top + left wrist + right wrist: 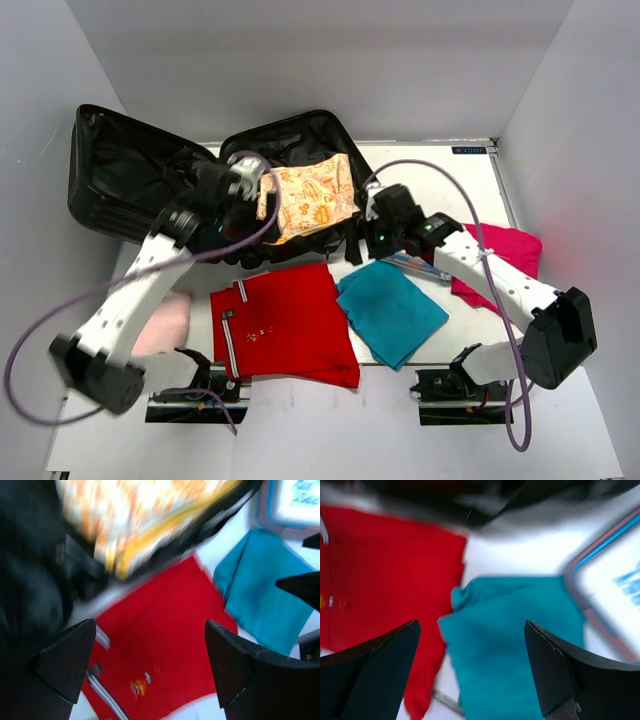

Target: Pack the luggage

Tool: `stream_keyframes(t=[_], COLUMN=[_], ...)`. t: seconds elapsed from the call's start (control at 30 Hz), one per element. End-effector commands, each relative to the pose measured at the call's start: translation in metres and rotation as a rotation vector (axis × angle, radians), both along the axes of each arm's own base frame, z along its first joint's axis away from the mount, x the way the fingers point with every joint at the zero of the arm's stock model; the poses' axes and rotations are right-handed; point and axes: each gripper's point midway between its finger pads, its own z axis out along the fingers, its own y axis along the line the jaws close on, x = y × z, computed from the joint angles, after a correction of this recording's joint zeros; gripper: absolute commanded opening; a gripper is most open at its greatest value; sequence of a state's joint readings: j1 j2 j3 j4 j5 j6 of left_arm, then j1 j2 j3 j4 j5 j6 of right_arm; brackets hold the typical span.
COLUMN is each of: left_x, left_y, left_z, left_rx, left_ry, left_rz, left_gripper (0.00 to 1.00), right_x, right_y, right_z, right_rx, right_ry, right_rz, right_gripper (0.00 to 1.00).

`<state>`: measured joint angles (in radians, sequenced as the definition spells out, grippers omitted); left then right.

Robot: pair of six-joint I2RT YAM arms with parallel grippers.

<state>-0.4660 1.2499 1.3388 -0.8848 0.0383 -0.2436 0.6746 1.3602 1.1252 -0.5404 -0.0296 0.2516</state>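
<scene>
Inspecting, we found the large black hard-shell luggage (130, 170) open at far left, holding one orange patterned cloth (312, 195); red polo shirt (288, 325), teal folded cloth (392, 312), magenta garment (510, 252) lay unpacked; left gripper (150, 625) and right gripper (472, 625) stood wide, empty.

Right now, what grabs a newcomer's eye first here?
The big black luggage lies open at the back left, with an orange patterned cloth draped in its right half. In front of it, a red shirt and a teal cloth lie flat side by side on the white table.
</scene>
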Motion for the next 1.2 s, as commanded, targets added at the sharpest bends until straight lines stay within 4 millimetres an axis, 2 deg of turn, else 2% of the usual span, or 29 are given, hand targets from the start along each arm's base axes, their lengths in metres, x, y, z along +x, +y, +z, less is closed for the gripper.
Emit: stream_keyframes(t=[0.0,0.03,0.07,0.1,0.13,0.17,0.23,0.27,0.3,0.33,0.53,0.63,0.8,0.93,1.07,1.17], left_x=[-0.068,-0.084,-0.092,-0.110,-0.130,-0.140,-0.154,-0.164,-0.166,-0.174,-0.183,-0.180,-0.181,-0.178,-0.177,-0.180], left_y=[0.046,0.052,0.058,0.066,0.078,0.088,0.092,0.096,0.097,0.101,0.105,0.110,0.127,0.131,0.126,0.116], left_z=[-0.053,-0.077,-0.085,-0.096,-0.117,-0.126,-0.131,-0.147,-0.151,-0.164,-0.196,-0.202,-0.203,-0.204,-0.215,-0.224], left_rx=[0.049,0.038,0.052,0.013,0.048,0.059,0.024,0.043,0.033,0.056,0.089,0.097,0.184,0.242,0.254,0.202], left_ry=[0.211,0.278,0.282,0.291,0.362,0.357,0.367,0.403,0.406,0.435,0.489,0.459,0.447,0.471,0.500,0.525], left_rz=[0.239,0.308,0.332,0.391,0.450,0.477,0.513,0.524,0.543,0.555,0.585,0.608,0.665,0.667,0.627,0.605], left_gripper=[1.00,1.00,1.00,1.00,1.00,1.00,1.00,1.00,1.00,1.00,1.00,1.00,1.00,1.00,1.00,1.00], right_x=[-0.047,-0.065,-0.076,-0.082,-0.095,-0.100,-0.101,-0.110,-0.112,-0.119,-0.136,-0.139,-0.142,-0.145,-0.139,-0.142], right_y=[0.009,0.018,0.019,0.019,0.019,0.016,0.012,0.005,0.009,0.005,0.020,0.029,0.042,0.038,0.030,0.026], right_z=[-0.010,-0.015,-0.023,-0.028,-0.040,-0.045,-0.051,-0.065,-0.065,-0.076,-0.095,-0.100,-0.095,-0.111,-0.117,-0.134], right_rx=[0.008,0.001,-0.013,-0.024,-0.063,-0.075,-0.093,-0.116,-0.096,-0.105,-0.096,-0.071,-0.046,-0.076,-0.096,-0.131], right_ry=[0.145,0.175,0.200,0.212,0.231,0.253,0.234,0.270,0.258,0.284,0.317,0.321,0.304,0.323,0.293,0.324], right_rz=[0.024,0.063,0.079,0.078,0.074,0.042,-0.022,-0.045,-0.039,-0.059,-0.039,-0.029,-0.005,-0.029,-0.074,-0.081], right_gripper=[0.90,0.90,0.90,0.90,0.88,0.88,0.88,0.87,0.87,0.85,0.85,0.85,0.85,0.85,0.87,0.88])
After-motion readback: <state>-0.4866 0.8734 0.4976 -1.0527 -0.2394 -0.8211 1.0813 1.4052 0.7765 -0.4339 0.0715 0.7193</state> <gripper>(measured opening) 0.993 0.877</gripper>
